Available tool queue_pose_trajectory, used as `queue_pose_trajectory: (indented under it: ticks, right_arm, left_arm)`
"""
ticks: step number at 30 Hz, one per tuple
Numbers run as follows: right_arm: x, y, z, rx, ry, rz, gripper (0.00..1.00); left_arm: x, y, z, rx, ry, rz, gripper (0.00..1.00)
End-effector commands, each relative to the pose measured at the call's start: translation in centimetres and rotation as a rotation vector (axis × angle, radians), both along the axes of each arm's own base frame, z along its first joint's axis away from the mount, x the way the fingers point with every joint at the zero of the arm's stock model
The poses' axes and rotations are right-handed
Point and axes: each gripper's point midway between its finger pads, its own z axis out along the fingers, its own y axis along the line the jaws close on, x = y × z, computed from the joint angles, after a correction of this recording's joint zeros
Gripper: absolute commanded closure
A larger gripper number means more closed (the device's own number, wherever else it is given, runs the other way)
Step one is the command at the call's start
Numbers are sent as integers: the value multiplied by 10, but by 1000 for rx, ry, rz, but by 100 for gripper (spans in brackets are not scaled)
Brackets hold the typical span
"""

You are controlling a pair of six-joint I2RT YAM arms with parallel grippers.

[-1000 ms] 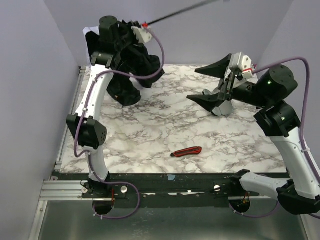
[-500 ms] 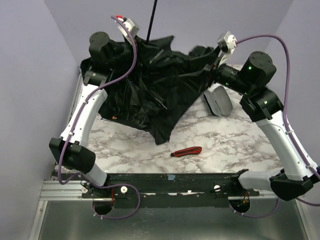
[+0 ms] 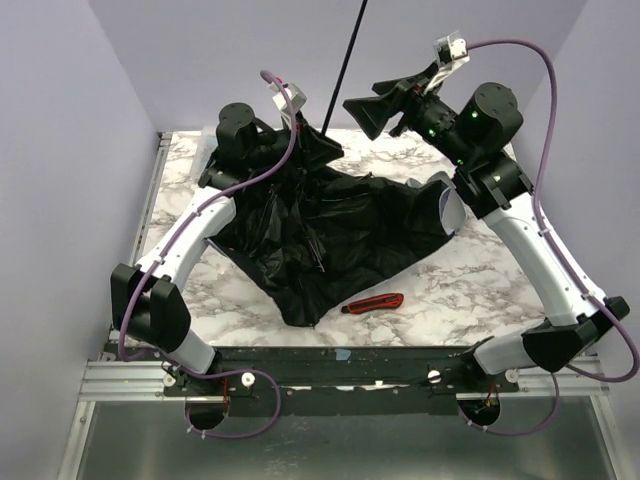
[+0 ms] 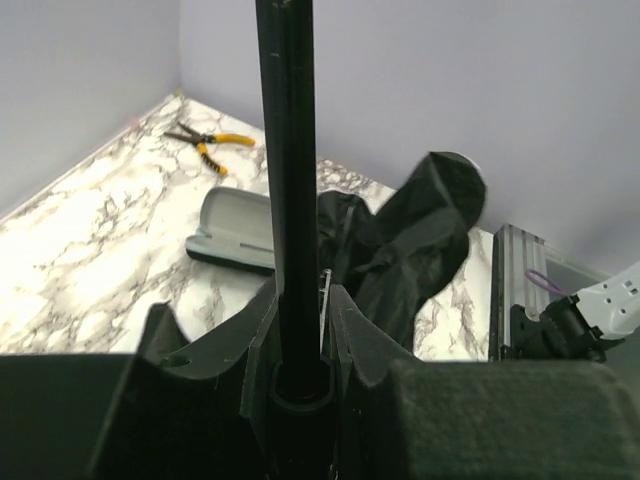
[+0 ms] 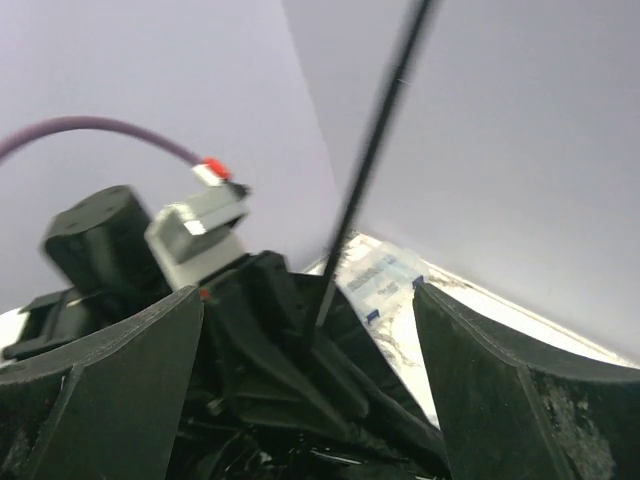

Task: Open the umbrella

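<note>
Black canopy of the umbrella (image 3: 330, 235) had sagged onto the table (image 3: 450, 300) since our last look; right fingers (image 5: 500, 400) stood wide, empty; left fingers (image 4: 170, 400) clamped its upright shaft (image 3: 350, 60). We judged it unopened.

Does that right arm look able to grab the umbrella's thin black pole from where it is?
Probably yes: the right gripper is open and faces the umbrella shaft, with nothing visible between them.

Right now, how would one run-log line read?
left gripper: shut on umbrella | right gripper: open, empty | umbrella: unopened, slack on table
</note>
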Motion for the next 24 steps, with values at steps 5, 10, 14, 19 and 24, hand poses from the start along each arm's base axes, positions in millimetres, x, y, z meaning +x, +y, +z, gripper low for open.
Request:
queue_pose_trajectory:
  ticks: [5,10,14,19,24]
  right_arm:
    - [36,7,3,115,45,-57,11]
    - [20,33,12,145,7,130,13]
    - [18,40,10,140,-4,176,20]
    - [26,45,-6,118,31,179,86]
    - [26,43,-11,68,1,163,99]
  left_arm:
    - [-40,-4,58,-52,-253,-97,100]
    - [-42,-8,51,-19,-280,-109,100]
    - [-42,-8,48,-6,-276,-113,100]
    - [-45,-9,45,5,-290,-132,96]
    - [-23,12,41,96,-298,-28,45]
